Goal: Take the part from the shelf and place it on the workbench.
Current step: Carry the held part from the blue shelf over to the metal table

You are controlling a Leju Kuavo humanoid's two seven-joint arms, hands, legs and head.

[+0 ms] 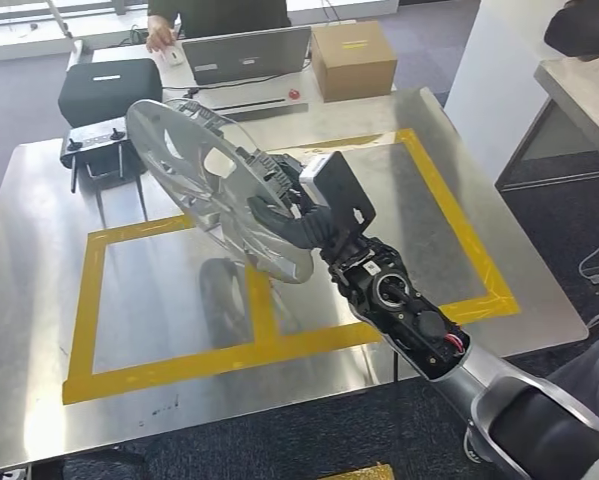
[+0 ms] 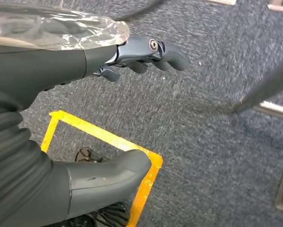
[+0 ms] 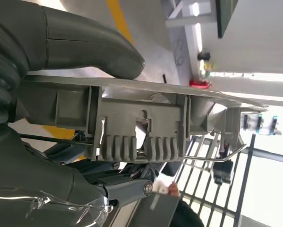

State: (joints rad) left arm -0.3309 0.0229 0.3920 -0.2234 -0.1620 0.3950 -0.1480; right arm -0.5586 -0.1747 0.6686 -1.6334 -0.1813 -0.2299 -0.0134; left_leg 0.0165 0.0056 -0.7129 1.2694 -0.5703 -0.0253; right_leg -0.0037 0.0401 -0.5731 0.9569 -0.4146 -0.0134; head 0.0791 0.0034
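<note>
— Over the bench [image 1: 39, 300], what did the surface look like?

— Bare brushed steel, with yellow tape [image 1: 205, 355] laid out in two boxes side by side. Dark blue-grey carpet [image 2: 204, 142] lay around it, with a yellow taped square [image 2: 97, 135] on the floor near the left hand [image 2: 107, 113].

— Any writing?

— A yellow label on the cardboard box [image 1: 354, 58] at the far edge, too small to read.

— What else stood about?

— A black case [image 1: 109, 88] and a controller with two sticks [image 1: 98, 140] at the far left corner, an open laptop [image 1: 247, 52] by the far edge, and a person's hand [image 1: 159, 35] resting behind it.

— And the part?

— A silver wheel cover [image 1: 198, 180], tilted and held in the air above the left taped box. The right hand [image 1: 296, 215] gripped its rim, fingers [image 3: 97, 42] wrapped on both faces. It hid some of the tape behind it.

— The left hand?

— Hanging above the carpet, holding nothing, fingers apart.
</note>
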